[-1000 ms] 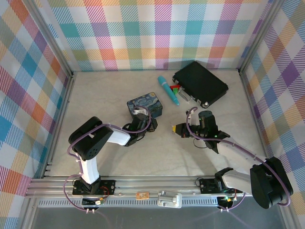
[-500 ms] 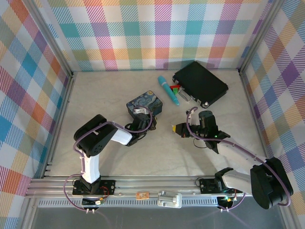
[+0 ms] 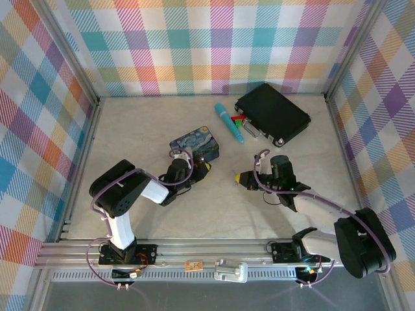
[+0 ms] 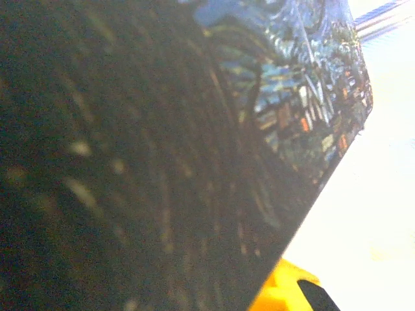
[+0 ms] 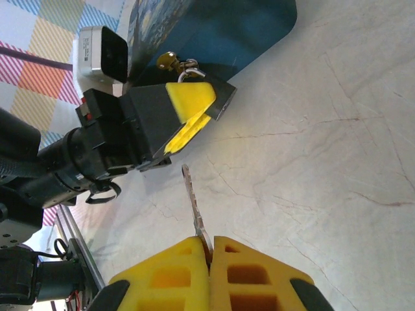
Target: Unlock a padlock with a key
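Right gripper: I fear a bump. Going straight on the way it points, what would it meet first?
Likely the left gripper, which lies right ahead of the key it holds, though depth is unclear.

Robot lab test cell, checked pastel walls (image 3: pixel 194 45), aluminium frame rail (image 3: pixel 194 249), pale marbled tabletop (image 3: pixel 233 214)

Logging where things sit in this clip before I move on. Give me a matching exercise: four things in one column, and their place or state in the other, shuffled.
Things
1. key
2. teal pen
3. black case
4. painted tin

Places or states
A. farthest back and right
B. pinched in the right hand, blade sticking out
C. right beside the left hand
D. lying between the painted tin and the black case

Pairs: 1-B, 2-D, 3-A, 4-C
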You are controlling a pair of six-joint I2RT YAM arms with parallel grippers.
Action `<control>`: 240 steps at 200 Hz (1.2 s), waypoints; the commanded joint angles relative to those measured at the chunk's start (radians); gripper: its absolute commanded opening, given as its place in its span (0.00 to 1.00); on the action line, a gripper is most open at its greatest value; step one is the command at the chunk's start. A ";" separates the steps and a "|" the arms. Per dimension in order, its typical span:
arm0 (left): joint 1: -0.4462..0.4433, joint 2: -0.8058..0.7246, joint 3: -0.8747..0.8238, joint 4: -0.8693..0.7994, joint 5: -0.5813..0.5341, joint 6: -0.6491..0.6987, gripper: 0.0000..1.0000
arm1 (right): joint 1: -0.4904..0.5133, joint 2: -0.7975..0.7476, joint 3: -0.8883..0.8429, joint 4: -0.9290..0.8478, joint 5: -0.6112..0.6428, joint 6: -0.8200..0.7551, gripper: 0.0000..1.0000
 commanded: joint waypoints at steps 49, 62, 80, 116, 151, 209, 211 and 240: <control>0.014 0.009 -0.097 0.373 0.219 -0.174 0.00 | -0.004 0.183 -0.009 0.287 -0.123 0.103 0.00; 0.014 -0.001 -0.093 0.373 0.233 -0.175 0.00 | -0.002 0.214 -0.005 0.312 -0.149 0.108 0.00; 0.014 -0.020 -0.087 0.371 0.246 -0.184 0.00 | -0.002 0.258 -0.003 0.366 -0.179 0.110 0.00; 0.018 -0.010 -0.066 0.368 0.273 -0.197 0.00 | 0.018 0.328 0.015 0.420 -0.186 0.119 0.00; 0.024 0.021 -0.042 0.370 0.275 -0.197 0.00 | 0.032 0.377 0.025 0.464 -0.231 0.136 0.00; 0.028 0.045 -0.023 0.370 0.282 -0.194 0.00 | 0.048 0.403 0.041 0.532 -0.278 0.156 0.00; 0.029 0.046 -0.022 0.370 0.282 -0.194 0.00 | 0.049 0.403 0.043 0.532 -0.278 0.155 0.00; 0.029 0.046 -0.024 0.370 0.283 -0.193 0.00 | 0.053 0.398 0.052 0.521 -0.269 0.151 0.00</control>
